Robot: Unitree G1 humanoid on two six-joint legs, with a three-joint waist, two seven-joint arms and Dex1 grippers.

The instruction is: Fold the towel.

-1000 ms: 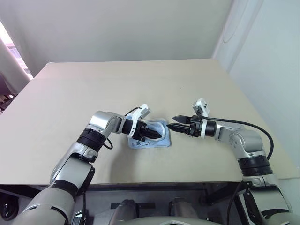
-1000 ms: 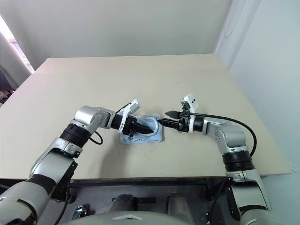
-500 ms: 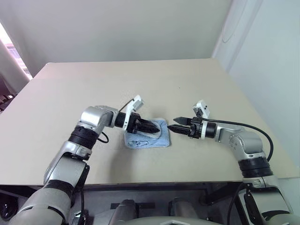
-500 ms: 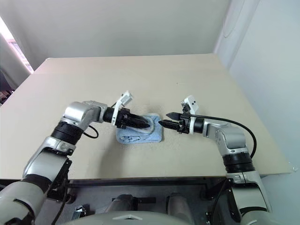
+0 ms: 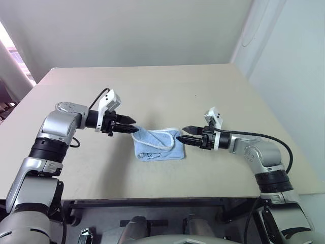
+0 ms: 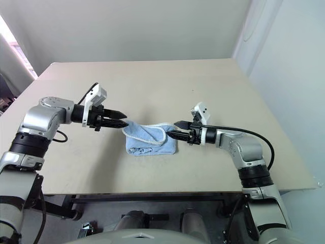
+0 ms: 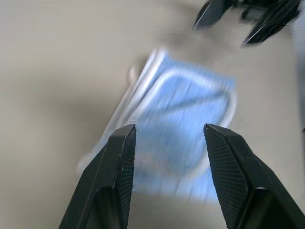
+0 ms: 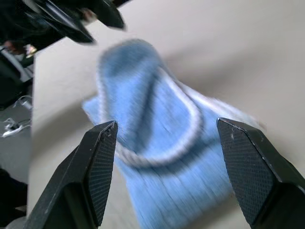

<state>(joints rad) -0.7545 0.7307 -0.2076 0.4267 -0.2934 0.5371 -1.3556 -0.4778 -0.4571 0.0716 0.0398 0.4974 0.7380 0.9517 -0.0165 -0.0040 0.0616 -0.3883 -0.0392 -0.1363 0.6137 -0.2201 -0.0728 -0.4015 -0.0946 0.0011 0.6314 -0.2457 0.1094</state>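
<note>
My left fingers (image 5: 128, 127), now parted and empty, have pulled back from the towel (image 5: 158, 144), lying folded mid-bench (image 5: 213, 91); my right fingers (image 5: 184, 138) wait spread beside it. The fold looks nearly finished.

Bare lab room, plain table (image 5: 152, 86), blank walls (image 5: 127, 30)

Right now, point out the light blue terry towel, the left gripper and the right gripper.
light blue terry towel (image 5: 157, 145), left eye view, middle of the cloth.
left gripper (image 5: 133, 127), left eye view, between fingertips.
right gripper (image 5: 183, 134), left eye view, between fingertips.
</note>
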